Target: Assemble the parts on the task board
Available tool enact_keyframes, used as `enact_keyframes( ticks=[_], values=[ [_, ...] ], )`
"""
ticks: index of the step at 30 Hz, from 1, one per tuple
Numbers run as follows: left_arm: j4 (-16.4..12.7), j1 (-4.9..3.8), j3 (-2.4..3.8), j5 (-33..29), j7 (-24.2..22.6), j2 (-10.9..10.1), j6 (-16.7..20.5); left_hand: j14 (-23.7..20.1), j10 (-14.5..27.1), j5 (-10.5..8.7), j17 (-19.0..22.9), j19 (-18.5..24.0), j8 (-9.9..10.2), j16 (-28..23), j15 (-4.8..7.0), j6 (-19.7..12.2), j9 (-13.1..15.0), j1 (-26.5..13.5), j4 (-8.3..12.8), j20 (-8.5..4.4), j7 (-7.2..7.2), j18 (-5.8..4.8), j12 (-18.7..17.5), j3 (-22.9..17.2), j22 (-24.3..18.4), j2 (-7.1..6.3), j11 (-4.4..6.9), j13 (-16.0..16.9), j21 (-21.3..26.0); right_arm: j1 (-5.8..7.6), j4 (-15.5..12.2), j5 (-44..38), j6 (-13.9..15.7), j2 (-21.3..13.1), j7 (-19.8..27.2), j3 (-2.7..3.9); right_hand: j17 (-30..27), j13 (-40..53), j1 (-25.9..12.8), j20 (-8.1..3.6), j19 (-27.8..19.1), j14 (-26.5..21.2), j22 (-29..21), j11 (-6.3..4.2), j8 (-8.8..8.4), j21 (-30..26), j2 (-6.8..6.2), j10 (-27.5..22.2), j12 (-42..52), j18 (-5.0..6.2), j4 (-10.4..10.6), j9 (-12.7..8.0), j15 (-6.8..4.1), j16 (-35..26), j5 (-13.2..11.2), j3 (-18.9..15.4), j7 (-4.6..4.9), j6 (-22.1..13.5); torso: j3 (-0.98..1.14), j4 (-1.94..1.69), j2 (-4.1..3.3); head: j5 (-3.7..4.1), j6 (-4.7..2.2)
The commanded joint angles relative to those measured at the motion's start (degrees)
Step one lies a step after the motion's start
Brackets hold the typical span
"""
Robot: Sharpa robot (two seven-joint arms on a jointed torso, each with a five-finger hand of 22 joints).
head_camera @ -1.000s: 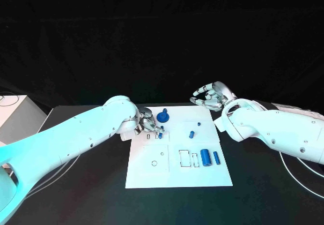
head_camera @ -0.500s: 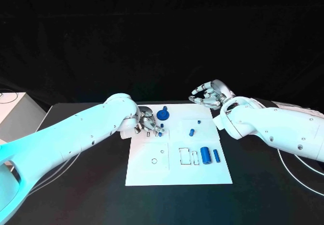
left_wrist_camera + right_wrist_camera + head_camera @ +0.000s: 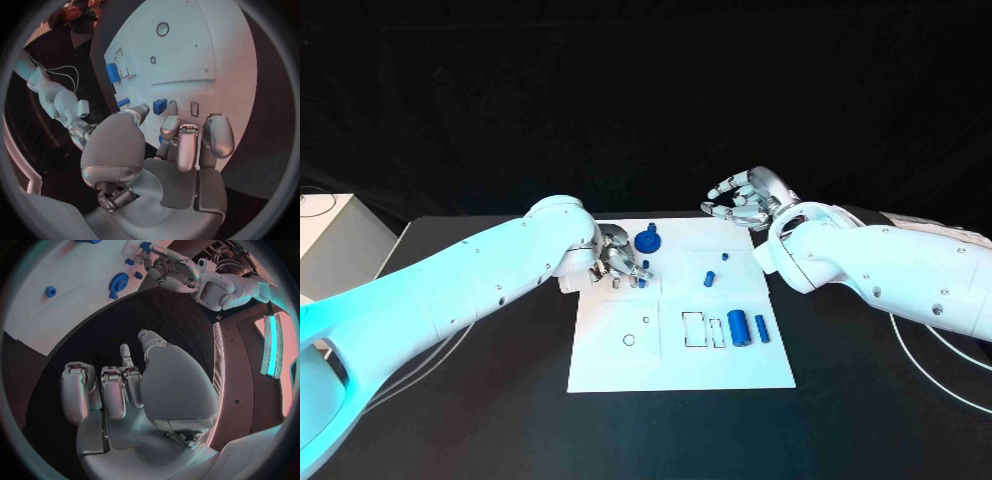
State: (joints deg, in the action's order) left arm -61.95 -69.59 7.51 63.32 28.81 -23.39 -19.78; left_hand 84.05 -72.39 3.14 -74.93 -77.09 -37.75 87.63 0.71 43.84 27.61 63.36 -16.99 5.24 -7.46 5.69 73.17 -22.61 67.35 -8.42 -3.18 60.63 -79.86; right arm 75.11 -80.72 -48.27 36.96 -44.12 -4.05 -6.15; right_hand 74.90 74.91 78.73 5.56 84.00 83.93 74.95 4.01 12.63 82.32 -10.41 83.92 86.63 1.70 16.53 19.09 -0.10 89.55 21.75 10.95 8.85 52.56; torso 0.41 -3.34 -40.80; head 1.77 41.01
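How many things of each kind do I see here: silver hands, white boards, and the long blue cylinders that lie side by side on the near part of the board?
Silver hands: 2 (left hand, right hand)
White task board: 1
Long blue cylinders: 2 (thick cylinder, thin cylinder)
Total: 5

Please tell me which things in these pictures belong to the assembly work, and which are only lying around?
Part of the job:
task board
blue parts
left hand, low over the board's far left part
right hand, raised past the board's far edge

Not part of it:
black table
white box at the table's left
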Motion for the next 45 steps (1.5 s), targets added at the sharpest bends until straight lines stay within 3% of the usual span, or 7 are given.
enact_keyframes(
  ticks=[1, 10, 14, 26, 35, 39, 45],
  values=[
    [0.1, -0.09, 0.01, 0.0, -0.1, 0.3, -0.8, 4.1, 0.1, -0.16, -10.6, 0.1, -0.3, 0.1, 0.02, 0.3, 0.1, 0.6, 0.2, 0.12, 0.32, -0.97, 0.2, -0.1, 0.1, 0.12, 0.38, 0.1, -0.3, 0.02, 0.1, -0.9, -1.0, 0.1, -0.1, 0.03, 13.6, 11.8, -0.3, -0.25, 2.9, 5.7, 8.0, 0.05, -0.01, -0.2, -0.37, 2.4, -0.2, 0.37, 0.0, 0.0, -0.26, -0.2, 0.4, 0.4, 0.01, -0.5, 0.01, -0.05, -0.01, -0.08, 0.08],
    [0.4, -0.08, 0.01, -0.2, -0.2, 0.7, -1.3, 4.1, 0.2, -0.14, -10.6, 0.2, -1.1, 0.1, 0.2, 0.3, 1.0, 2.2, 0.2, -0.01, 0.53, -0.96, 0.2, -1.1, 0.1, 0.43, 0.59, 0.0, -0.3, -0.01, 0.1, -1.1, -1.2, 0.3, -0.5, 0.02, 13.5, 11.8, -0.4, -0.25, 2.9, 5.7, 8.0, 0.05, 0.0, -0.3, -0.33, 2.4, -0.2, 0.38, 0.0, 0.0, -0.25, -0.2, 0.4, 0.4, 0.01, -0.5, 0.02, 0.13, -0.13, -0.04, 0.25],
    [0.5, -0.07, 0.01, -0.3, -0.3, 0.8, -1.5, 4.0, 0.2, -0.14, -10.5, 0.2, -2.4, 0.0, 0.45, 0.5, 2.2, 3.5, 0.3, -0.18, 0.9, -0.96, 0.2, -2.6, 0.2, 0.87, 0.91, 0.1, -0.4, -0.02, 0.2, -1.1, -1.3, 0.3, -0.5, 0.02, 13.5, 11.8, -0.3, -0.24, 2.9, 5.7, 8.0, 0.05, 0.02, -0.3, -0.29, 2.4, -0.2, 0.38, 0.0, 0.0, -0.25, -0.2, 0.5, 0.5, 0.01, -0.5, 0.01, 0.08, -0.11, -0.01, 0.4],
    [0.7, -0.06, 0.0, -0.6, -0.7, 0.9, -1.4, 4.1, 0.2, -0.13, -10.7, 0.3, -3.4, 0.1, 0.74, 0.0, 3.9, 6.0, 0.4, -0.4, 1.22, -0.99, 0.3, -5.9, 0.4, 0.74, 1.22, 0.2, -0.5, -0.09, 0.4, -1.1, -1.5, 0.5, -0.7, 0.01, 13.5, 11.9, -0.3, -0.24, 2.9, 5.7, 7.9, 0.05, 0.04, -0.3, -0.25, 2.5, -0.1, 0.38, 0.0, 0.1, -0.24, -0.2, 0.5, 0.6, 0.01, -0.5, 0.03, -0.02, -0.06, -0.11, 0.72],
    [0.6, -0.06, -0.01, -1.8, -1.5, 0.7, -0.9, 4.2, -0.1, -0.06, -11.0, 0.2, -6.1, 0.2, 1.49, -0.4, 7.9, 11.0, 1.7, -1.03, 2.17, -1.03, 0.2, -15.6, 0.7, -0.08, 2.1, 0.4, -0.7, -0.17, 0.6, -1.1, -1.7, 0.7, -0.7, 0.0, 13.5, 11.9, -0.3, -0.23, 2.9, 5.7, 7.9, 0.05, 0.05, -0.3, -0.24, 2.5, -0.1, 0.39, 0.0, 0.1, -0.24, -0.2, 0.5, 0.6, 0.01, -0.5, 0.05, 0.05, -0.03, -0.16, 0.76],
    [0.0, -0.04, -0.01, -3.0, -1.5, 0.3, -0.3, 4.3, -0.5, 0.09, -11.1, 0.2, -8.2, 0.2, 1.78, -1.6, 11.4, 12.3, 5.2, -1.39, 2.31, -1.04, -0.1, -22.5, 0.8, -0.66, 2.37, 0.3, -0.7, -0.23, 0.6, -1.1, -1.8, 0.7, -0.8, 0.0, 13.5, 11.9, -0.3, -0.23, 2.9, 5.7, 7.9, 0.05, 0.07, -0.3, -0.22, 2.5, -0.1, 0.39, -0.1, 0.1, -0.24, -0.2, 0.6, 0.6, 0.01, -0.5, 0.04, 0.07, 0.0, -0.14, 0.63],
    [-1.1, -0.01, 0.01, -5.0, -1.4, -0.8, 1.7, 4.4, -0.9, 0.26, -11.3, 0.0, -9.2, 0.4, 1.79, -2.0, 13.3, 11.7, 7.2, -1.34, 2.34, -1.11, 0.0, -25.7, 1.1, -1.27, 2.37, 0.5, -0.9, -0.32, 0.7, -1.2, -1.9, 0.6, -0.8, -0.02, 13.5, 11.9, -0.3, -0.23, 2.9, 5.7, 8.0, 0.06, 0.08, -0.3, -0.2, 2.5, -0.1, 0.39, -0.1, 0.1, -0.24, -0.2, 0.7, 0.7, 0.02, -0.5, 0.01, -0.04, 0.06, -0.11, 0.43]
  ],
)
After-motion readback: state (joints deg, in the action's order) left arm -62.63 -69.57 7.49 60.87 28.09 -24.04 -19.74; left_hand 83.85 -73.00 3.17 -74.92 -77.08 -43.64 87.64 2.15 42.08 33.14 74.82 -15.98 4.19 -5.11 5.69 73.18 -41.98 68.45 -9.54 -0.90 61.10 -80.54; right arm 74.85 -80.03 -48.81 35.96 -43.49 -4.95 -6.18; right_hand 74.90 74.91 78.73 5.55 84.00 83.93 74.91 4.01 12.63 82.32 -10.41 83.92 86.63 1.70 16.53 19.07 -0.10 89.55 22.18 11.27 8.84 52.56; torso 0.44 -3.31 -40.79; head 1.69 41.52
